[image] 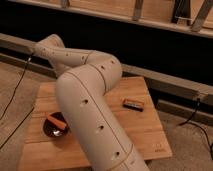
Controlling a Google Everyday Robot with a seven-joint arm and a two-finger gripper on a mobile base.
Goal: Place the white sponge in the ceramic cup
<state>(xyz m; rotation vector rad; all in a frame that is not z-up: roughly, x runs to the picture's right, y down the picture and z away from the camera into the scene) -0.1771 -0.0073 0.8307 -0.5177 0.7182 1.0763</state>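
Over table (147, 131), my folded arm (86, 106) is blocking view: gripper's hiding behind it, pinched shut; sponge + cup unseen.

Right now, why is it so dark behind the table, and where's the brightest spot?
Camera view: dim, warm light falls on the wooden table and the big pale arm, brightest along the arm's upper curve. The wall strip behind sits in near-black shadow, and the dark bowl stays murky. The gripper is out of sight, somewhere past the arm.
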